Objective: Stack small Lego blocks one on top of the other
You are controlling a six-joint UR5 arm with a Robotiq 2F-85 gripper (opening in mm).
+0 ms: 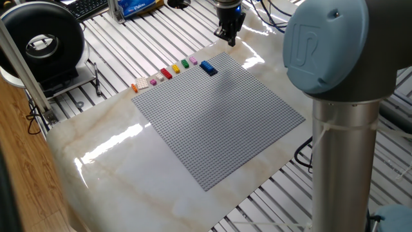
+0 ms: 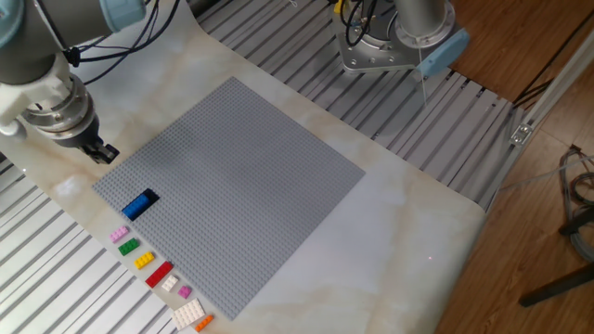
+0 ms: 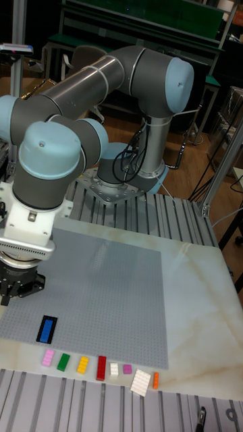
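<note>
A blue small Lego block (image 1: 208,67) (image 2: 140,204) (image 3: 47,329) sits on the grey baseplate (image 1: 219,116) near its corner. Off the plate's edge lies a row of more small Lego blocks: pink (image 2: 120,234), green (image 2: 128,247), yellow (image 2: 143,261), red (image 2: 159,274) and orange (image 2: 204,322), with white pieces among them. The same row shows in the tall fixed view, from pink (image 3: 48,358) to orange (image 3: 155,380). My gripper (image 1: 229,40) (image 2: 102,152) (image 3: 20,290) hovers beyond the plate's corner, a short way from the blue block. Its fingers are closed and hold nothing.
The marble table top (image 1: 103,142) rests on a slatted metal bench (image 2: 445,121). A black round device (image 1: 42,42) and a keyboard (image 1: 87,6) stand at the far left. The arm's base (image 2: 390,42) is bolted beside the table.
</note>
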